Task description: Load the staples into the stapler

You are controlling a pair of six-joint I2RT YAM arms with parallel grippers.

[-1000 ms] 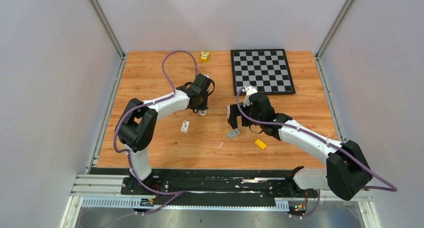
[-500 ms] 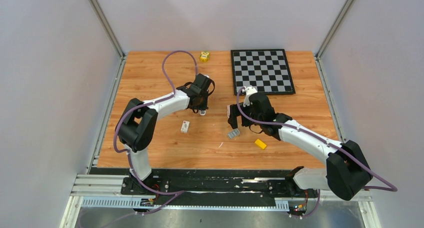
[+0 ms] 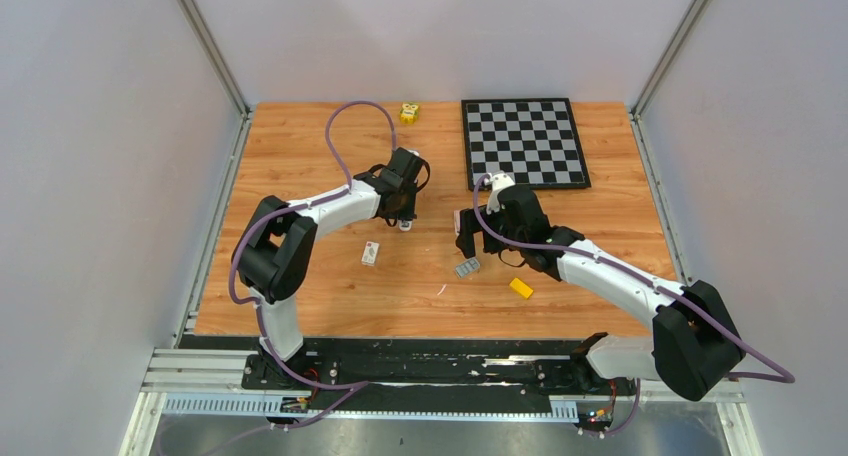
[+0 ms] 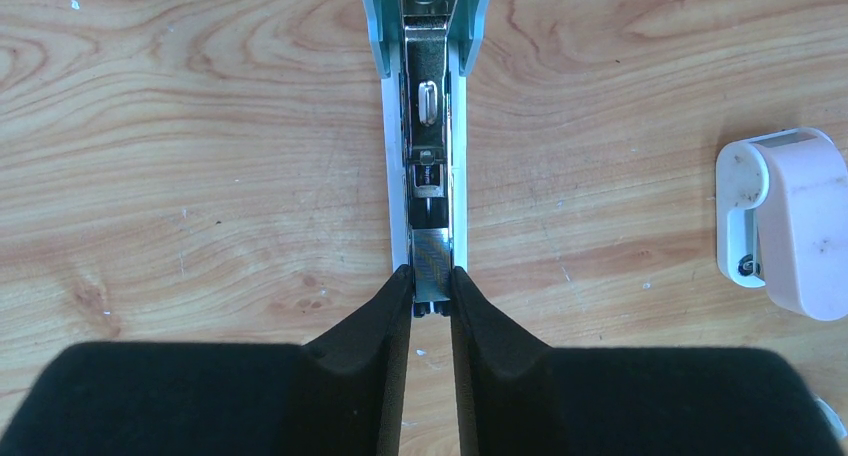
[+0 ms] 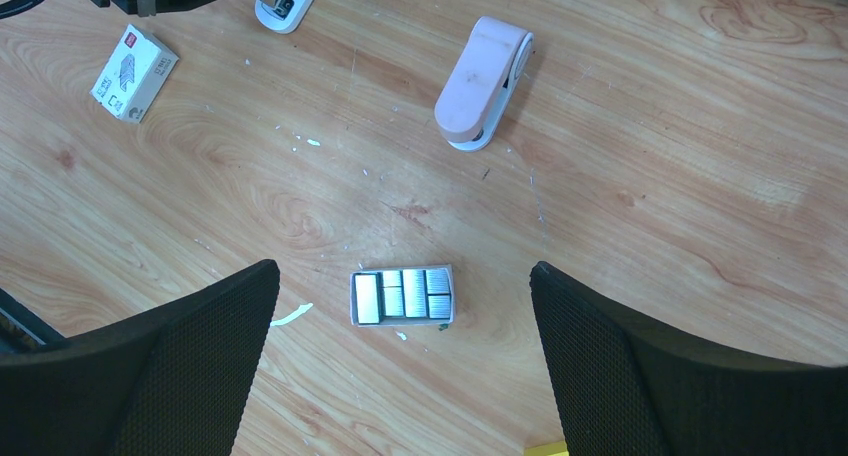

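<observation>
The stapler (image 4: 430,96) lies flipped open on the wood, pale blue with a bare metal channel; only its white tip (image 3: 405,224) shows from above. A short ridged strip of staples (image 4: 431,259) sits in the channel's near end. My left gripper (image 4: 431,276) has its jaws almost together, the fingertips pressing both sides of that strip. My right gripper (image 5: 400,276) hangs wide open over a small open box (image 5: 403,295) holding several more staple strips, touching nothing.
A pink stapler (image 5: 483,81) lies between the arms, right of the blue one. A small white staple carton (image 3: 371,253) sits left of centre, a yellow block (image 3: 520,287) near the right arm. At the back lie a chessboard (image 3: 525,141) and a yellow object (image 3: 408,112).
</observation>
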